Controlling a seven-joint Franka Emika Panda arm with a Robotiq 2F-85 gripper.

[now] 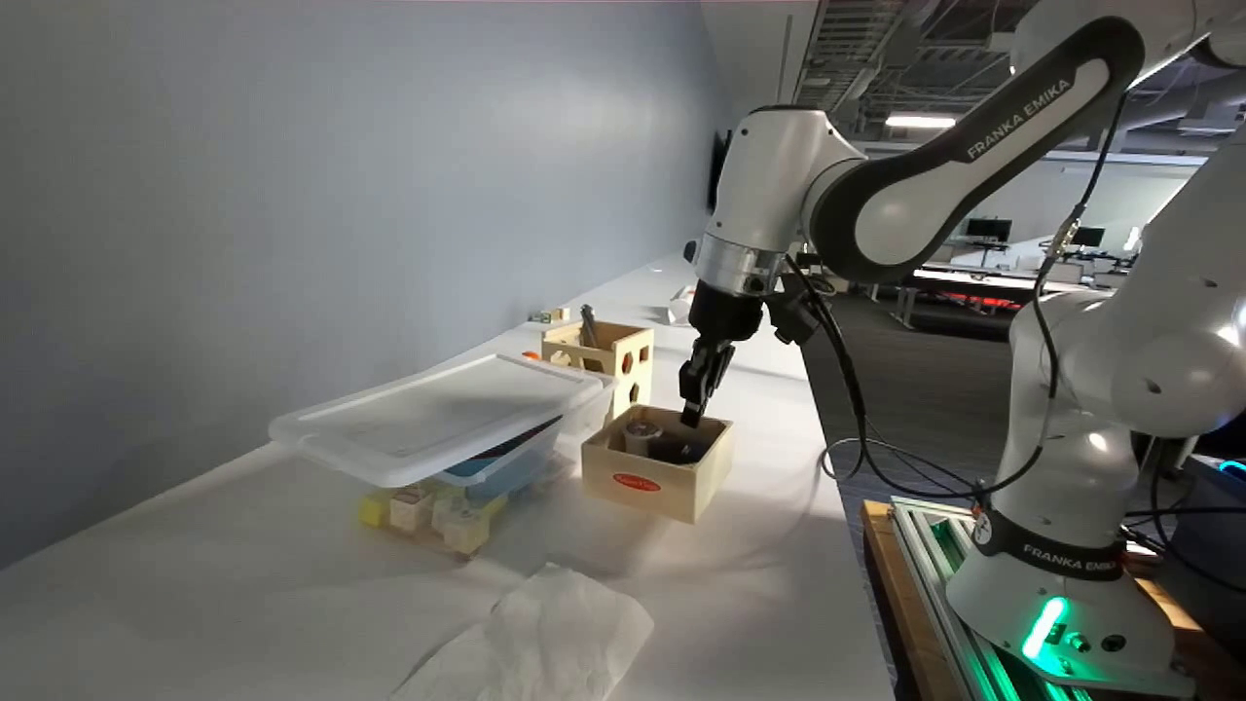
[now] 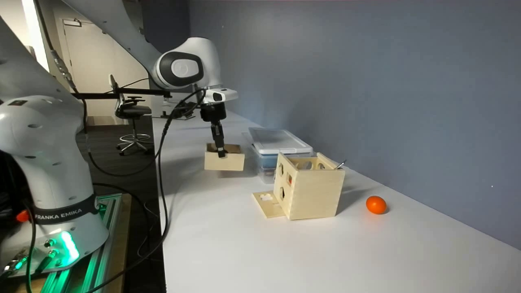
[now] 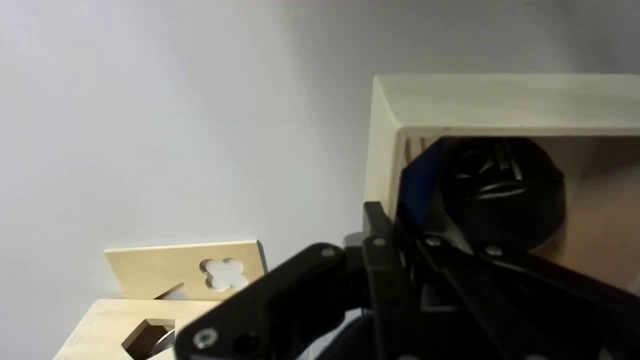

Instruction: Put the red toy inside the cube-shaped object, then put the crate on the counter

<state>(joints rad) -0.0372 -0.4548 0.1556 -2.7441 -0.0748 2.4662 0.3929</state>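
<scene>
The crate (image 1: 633, 498) is a low light-wood box with a red patch. It also shows in an exterior view (image 2: 224, 163) and in the wrist view (image 3: 500, 100). My gripper (image 2: 221, 153) is shut on one crate wall, one finger outside and one inside, also seen in the wrist view (image 3: 387, 220). The crate seems slightly above the white counter (image 2: 325, 256), with shadow beneath. The pale cube (image 2: 317, 191) with holes stands on the counter. A bit of red (image 2: 290, 180) shows through its side hole. A red-orange ball (image 2: 376, 204) lies beside the cube; which is the red toy I cannot tell.
A black rounded item (image 3: 505, 200) and a blue item (image 3: 422, 175) lie in the crate. A clear plastic bin with a lid (image 1: 438, 419) stands beside it against the wall. A crumpled white cloth (image 1: 550, 633) lies in front. A wooden plate (image 3: 160, 272) adjoins the cube.
</scene>
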